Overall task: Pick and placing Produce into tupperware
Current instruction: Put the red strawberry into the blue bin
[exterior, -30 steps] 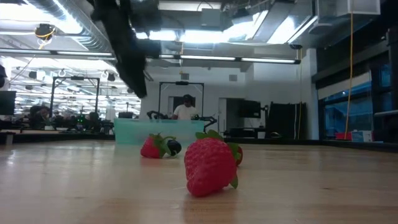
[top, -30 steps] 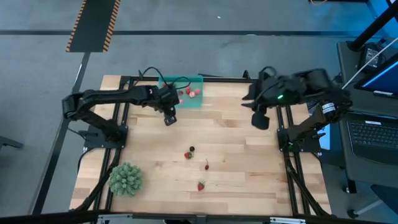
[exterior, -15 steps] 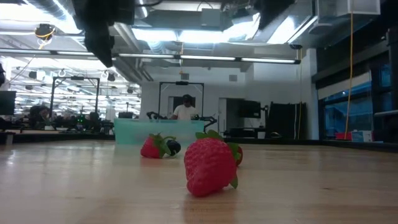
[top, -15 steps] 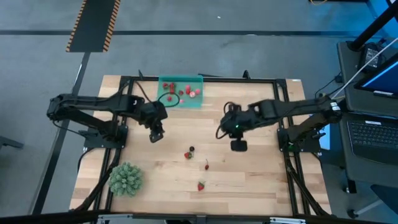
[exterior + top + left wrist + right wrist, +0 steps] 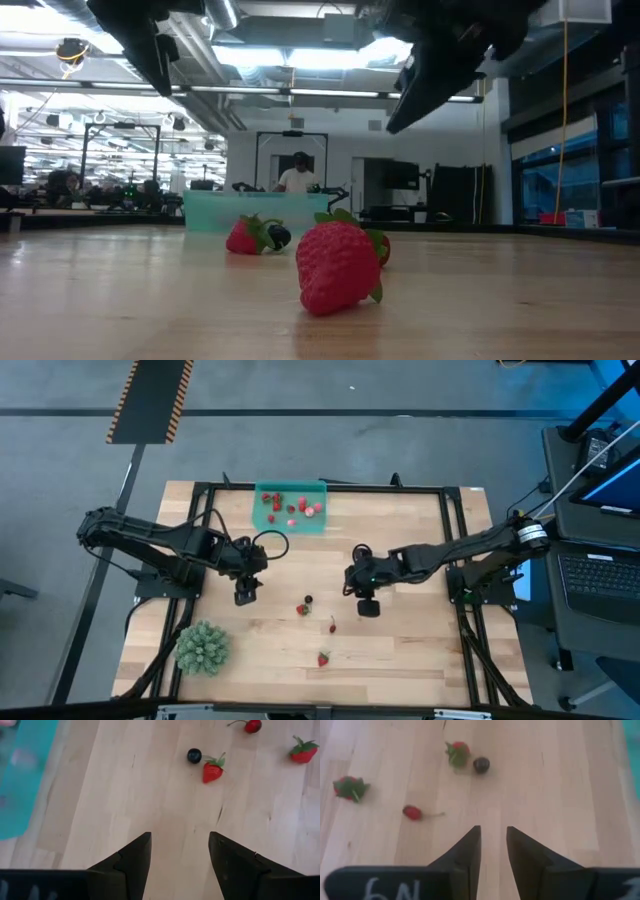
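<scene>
High view: teal tupperware (image 5: 291,508) at the table's far edge holds several red fruits; four fruits (image 5: 303,609) lie loose mid-table; spiky green ball (image 5: 203,647) at the near left corner.
Low view: one strawberry (image 5: 337,268) fills the foreground.
Left wrist: left gripper (image 5: 179,854) apart, empty.
Right wrist: right gripper (image 5: 493,849) narrowly parted, empty.
</scene>
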You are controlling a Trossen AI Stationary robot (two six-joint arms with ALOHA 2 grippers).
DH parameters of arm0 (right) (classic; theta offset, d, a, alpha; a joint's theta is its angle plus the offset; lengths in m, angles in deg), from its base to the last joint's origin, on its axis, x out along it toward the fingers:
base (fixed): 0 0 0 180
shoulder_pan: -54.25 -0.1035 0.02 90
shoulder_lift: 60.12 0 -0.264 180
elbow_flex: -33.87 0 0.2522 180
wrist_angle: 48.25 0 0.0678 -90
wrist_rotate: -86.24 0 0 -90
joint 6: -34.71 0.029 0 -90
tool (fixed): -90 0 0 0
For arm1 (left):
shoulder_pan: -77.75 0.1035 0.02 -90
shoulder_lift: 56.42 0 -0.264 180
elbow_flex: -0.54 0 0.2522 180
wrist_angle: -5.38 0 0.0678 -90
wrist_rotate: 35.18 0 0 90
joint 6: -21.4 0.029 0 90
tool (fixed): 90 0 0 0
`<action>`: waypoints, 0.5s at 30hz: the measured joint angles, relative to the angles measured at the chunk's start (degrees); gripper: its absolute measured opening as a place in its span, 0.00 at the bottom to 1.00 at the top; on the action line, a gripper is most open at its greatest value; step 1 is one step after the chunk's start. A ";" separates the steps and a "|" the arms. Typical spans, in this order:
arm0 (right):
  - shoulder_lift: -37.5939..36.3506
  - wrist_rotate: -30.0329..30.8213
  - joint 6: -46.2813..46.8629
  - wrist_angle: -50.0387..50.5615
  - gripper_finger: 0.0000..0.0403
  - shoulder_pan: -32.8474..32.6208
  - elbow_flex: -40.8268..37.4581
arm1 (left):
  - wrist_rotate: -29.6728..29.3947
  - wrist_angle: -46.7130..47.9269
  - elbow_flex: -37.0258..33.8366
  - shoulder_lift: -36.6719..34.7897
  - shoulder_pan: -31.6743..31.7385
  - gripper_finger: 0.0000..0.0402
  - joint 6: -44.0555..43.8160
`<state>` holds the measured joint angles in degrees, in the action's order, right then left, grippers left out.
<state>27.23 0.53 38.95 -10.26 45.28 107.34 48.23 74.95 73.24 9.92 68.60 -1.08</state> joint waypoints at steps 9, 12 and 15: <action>0.00 0.08 0.07 -14.61 0.24 0.02 -5.62 | -1.03 -2.27 -0.04 0.02 -0.04 0.47 -0.04; 1.46 -0.45 1.75 -17.86 0.24 -0.13 -5.51 | -1.51 -2.72 -0.04 0.02 -0.04 0.47 0.04; 5.37 -3.68 2.81 -20.37 0.24 -0.17 -5.23 | -1.72 -2.75 -0.04 0.02 -0.04 0.47 0.07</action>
<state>32.60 -3.15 41.76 -30.64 45.11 102.11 46.52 72.20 73.20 9.94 68.56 -1.02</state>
